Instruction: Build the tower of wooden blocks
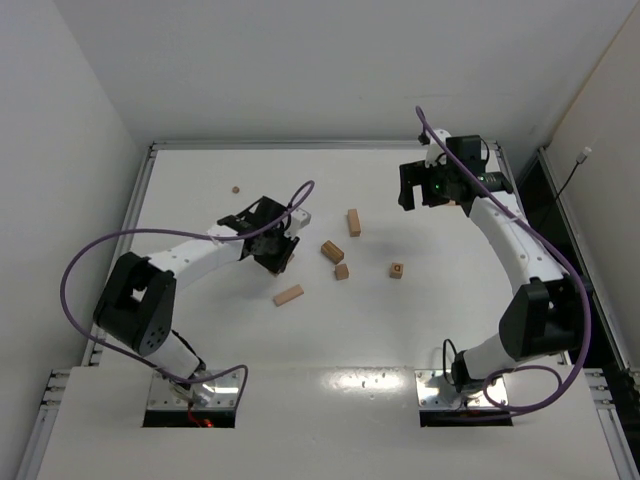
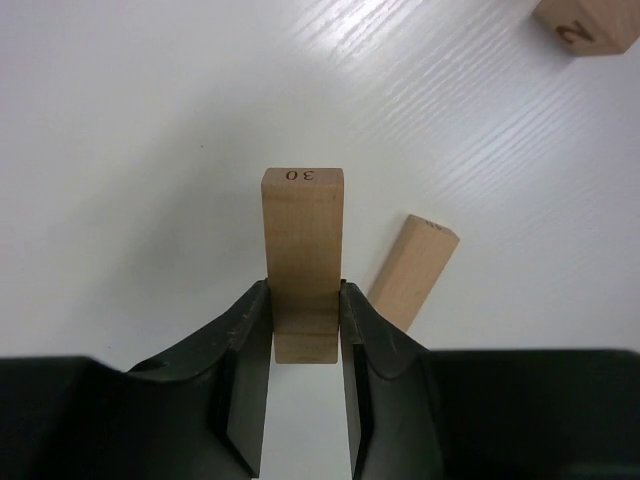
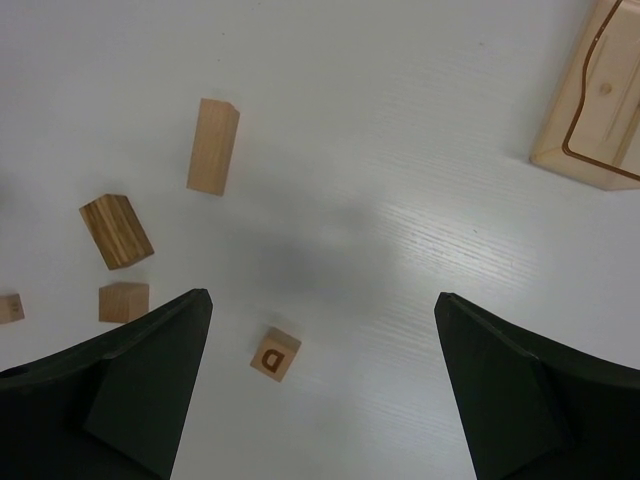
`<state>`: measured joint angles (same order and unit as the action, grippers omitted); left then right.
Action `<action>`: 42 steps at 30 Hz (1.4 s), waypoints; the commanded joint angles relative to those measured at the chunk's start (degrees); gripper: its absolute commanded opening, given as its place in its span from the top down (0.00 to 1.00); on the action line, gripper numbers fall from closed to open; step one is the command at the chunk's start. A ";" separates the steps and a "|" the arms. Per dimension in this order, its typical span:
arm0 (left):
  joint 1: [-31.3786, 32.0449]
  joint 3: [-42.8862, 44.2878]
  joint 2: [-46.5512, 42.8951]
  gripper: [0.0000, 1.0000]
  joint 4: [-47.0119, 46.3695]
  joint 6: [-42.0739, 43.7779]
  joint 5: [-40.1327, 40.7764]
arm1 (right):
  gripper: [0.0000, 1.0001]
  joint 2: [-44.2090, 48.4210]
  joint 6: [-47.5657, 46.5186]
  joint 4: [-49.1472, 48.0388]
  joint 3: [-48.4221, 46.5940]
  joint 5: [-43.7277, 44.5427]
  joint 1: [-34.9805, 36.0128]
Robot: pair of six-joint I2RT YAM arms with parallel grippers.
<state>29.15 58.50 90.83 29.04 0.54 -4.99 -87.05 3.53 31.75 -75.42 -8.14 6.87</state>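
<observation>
No stack stands in any view; the small wooden blocks lie scattered on the white table. My left gripper (image 1: 272,250) (image 2: 303,300) is shut on an oblong bar (image 2: 303,245) marked "30" and holds it above the table. A second bar (image 2: 412,272) (image 1: 288,295) lies just in front and to the right of it. Another bar (image 1: 353,222) (image 3: 213,146), a darker block (image 1: 332,251) (image 3: 117,231), a plain cube (image 1: 342,271) (image 3: 124,301) and a lettered cube (image 1: 397,270) (image 3: 275,353) lie mid-table. My right gripper (image 1: 420,190) (image 3: 322,297) is open and empty, high above the lettered cube.
A flat pale-wood tray (image 3: 595,110) lies at the top right of the right wrist view. A tiny brown bead (image 1: 236,188) sits at the back left. A numbered cube (image 2: 585,22) shows at the top right of the left wrist view. White walls enclose the table.
</observation>
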 commanded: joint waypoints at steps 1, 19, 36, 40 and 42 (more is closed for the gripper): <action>-0.41 2.14 -3.37 1.00 1.72 -3.26 0.25 | 0.08 2.85 1.48 -2.57 0.18 -1.26 -0.28; 3.55 -1.99 -2.33 1.00 2.86 -3.00 -0.81 | 0.08 3.37 1.48 -3.09 0.18 -2.31 -0.81; 5.83 -4.36 -1.18 1.00 2.87 6.49 -4.59 | 0.08 2.85 1.48 -3.09 0.18 -3.37 -1.34; 5.83 -4.36 -0.66 1.00 2.87 7.20 -5.64 | 0.08 2.85 1.48 -3.09 0.71 -3.37 -1.34; 5.83 -4.36 -0.65 1.00 2.87 7.20 -6.16 | 0.08 2.32 1.48 -3.09 0.71 -3.37 -1.34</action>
<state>34.48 54.17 90.02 32.18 6.13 -9.13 -85.78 4.54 31.24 -75.22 -10.61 5.74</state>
